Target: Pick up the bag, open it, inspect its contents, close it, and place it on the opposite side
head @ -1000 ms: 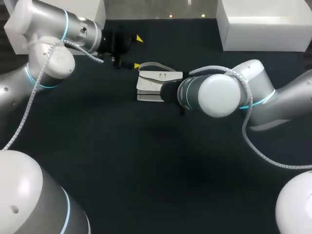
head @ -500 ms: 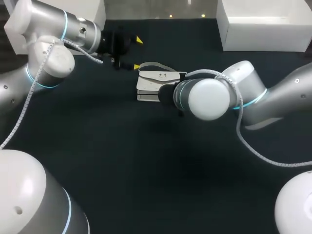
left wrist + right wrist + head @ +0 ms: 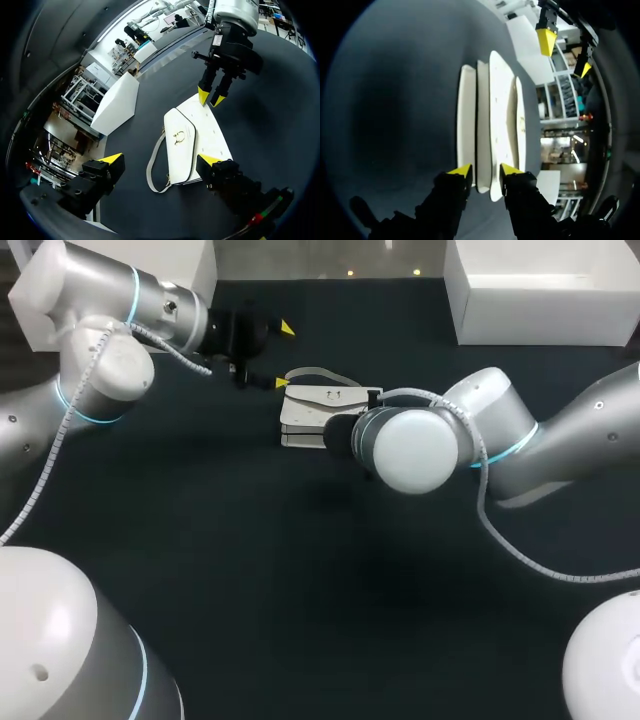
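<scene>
Across the dark counter (image 3: pixel 300 590), two white arms facing each other: left arm (image 3: pixel 100 350) in from one side, right arm (image 3: pixel 470 435) from the other. At the far right corner, a white box (image 3: pixel 540 300). Near the far middle, lying flat between the two pincers, a white bag (image 3: pixel 310 410). Left pincer (image 3: pixel 284 355) spread wide, holding nothing, just beside the bag's strap end. Right pincer (image 3: pixel 486 171) narrowly parted at the opposite end, one fold of the bag between its tips, not visibly clamped. Grey strap (image 3: pixel 155 165) looped out on the counter; small gold clasp (image 3: pixel 178 136) on the flap.
</scene>
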Action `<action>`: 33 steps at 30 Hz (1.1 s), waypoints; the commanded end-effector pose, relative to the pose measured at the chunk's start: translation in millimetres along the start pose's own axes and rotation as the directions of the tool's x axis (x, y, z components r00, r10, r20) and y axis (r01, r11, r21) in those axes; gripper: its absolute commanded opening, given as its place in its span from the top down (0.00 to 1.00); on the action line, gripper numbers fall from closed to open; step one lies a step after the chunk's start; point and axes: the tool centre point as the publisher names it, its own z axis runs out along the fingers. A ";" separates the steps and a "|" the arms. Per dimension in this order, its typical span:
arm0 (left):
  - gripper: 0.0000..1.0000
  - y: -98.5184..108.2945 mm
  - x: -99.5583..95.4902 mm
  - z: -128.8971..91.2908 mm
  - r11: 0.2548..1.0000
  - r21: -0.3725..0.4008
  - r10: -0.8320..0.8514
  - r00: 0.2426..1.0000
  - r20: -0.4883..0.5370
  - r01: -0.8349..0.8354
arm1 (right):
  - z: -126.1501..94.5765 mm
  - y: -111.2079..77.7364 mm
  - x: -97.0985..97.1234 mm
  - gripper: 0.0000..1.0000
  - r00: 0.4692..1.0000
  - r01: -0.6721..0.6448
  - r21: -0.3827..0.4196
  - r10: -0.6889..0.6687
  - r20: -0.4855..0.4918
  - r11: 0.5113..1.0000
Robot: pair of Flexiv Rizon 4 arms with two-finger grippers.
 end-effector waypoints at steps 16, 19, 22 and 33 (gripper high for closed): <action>0.00 -3.3 2.4 6.1 1.000 0.008 0.022 1.000 -0.017 -0.022 | 9.1 -1.1 -3.9 0.71 1.000 -0.009 0.020 0.009 0.014 1.000; 0.00 -3.7 2.9 6.4 1.000 0.008 0.023 1.000 -0.019 -0.023 | 8.6 -0.7 -5.7 0.74 1.000 -0.011 0.018 0.011 0.019 1.000; 0.00 -4.0 3.6 7.2 1.000 0.009 0.023 1.000 -0.022 -0.023 | 8.1 -0.5 -6.6 0.87 1.000 -0.013 0.018 0.012 0.023 1.000; 0.00 -5.1 5.1 6.5 0.999 0.014 0.030 0.999 -0.027 -0.030 | 9.3 0.3 -5.7 1.00 1.000 -0.010 0.019 0.009 0.022 1.000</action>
